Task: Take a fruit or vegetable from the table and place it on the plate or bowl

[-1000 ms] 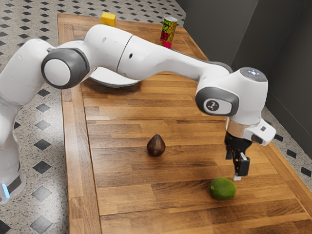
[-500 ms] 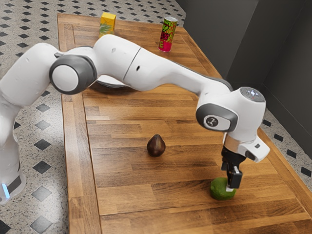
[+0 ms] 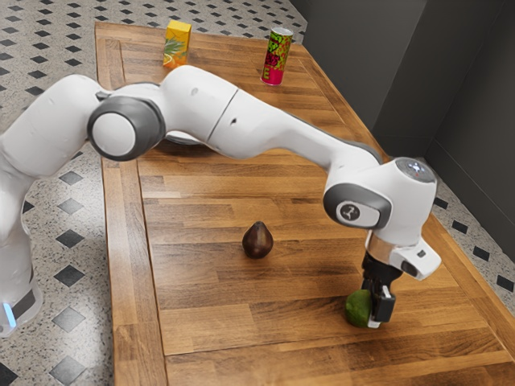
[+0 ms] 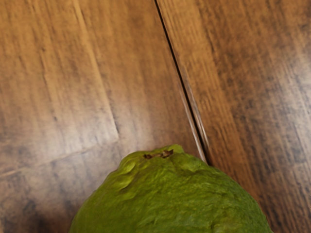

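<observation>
where the wooden surface (image 3: 201, 273) runs toward the exterior view's lower right, the white arm (image 3: 265, 133) holds its tool (image 3: 375, 315) low against a green lime (image 3: 356, 309) lying on the boards; whether the tool is spread or pinching the lime cannot be told. a brown fruit (image 3: 257, 240) lies well apart.

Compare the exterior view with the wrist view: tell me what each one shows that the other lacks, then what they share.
The exterior view gives the white arm, its gripper down at the green lime, a dark brown pear-shaped fruit nearer the table's middle, a colourful can and a yellow carton at the far end, and the tiled floor. The wrist view adds the lime's bumpy skin, its brown stem scar and a dark seam between planks. Shared: the lime, close under the hand, and the wooden table.
</observation>
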Robot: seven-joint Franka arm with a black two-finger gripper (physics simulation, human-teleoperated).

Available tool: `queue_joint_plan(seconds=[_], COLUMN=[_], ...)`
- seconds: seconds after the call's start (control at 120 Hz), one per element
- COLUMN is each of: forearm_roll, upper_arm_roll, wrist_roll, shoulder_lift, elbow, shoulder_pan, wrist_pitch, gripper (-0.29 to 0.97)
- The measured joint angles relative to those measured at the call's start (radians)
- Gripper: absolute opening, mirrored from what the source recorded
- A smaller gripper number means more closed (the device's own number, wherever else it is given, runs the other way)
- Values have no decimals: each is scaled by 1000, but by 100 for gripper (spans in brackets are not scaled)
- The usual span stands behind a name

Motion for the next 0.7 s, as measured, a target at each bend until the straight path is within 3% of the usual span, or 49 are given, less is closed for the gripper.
queue_joint_plan(seconds=[0.183, 0.308, 0.517, 0.7], forearm_roll=[-18, -15, -10, -22], upper_arm_roll=[0, 0, 1, 85], wrist_roll=[-2, -9, -23, -61], shoulder_lift=[11, 6, -33, -80], elbow=[0, 1, 10, 12], shoulder_pan=[0, 0, 4, 8], wrist_pitch=[3, 4, -9, -71], gripper=[42, 34, 34, 35])
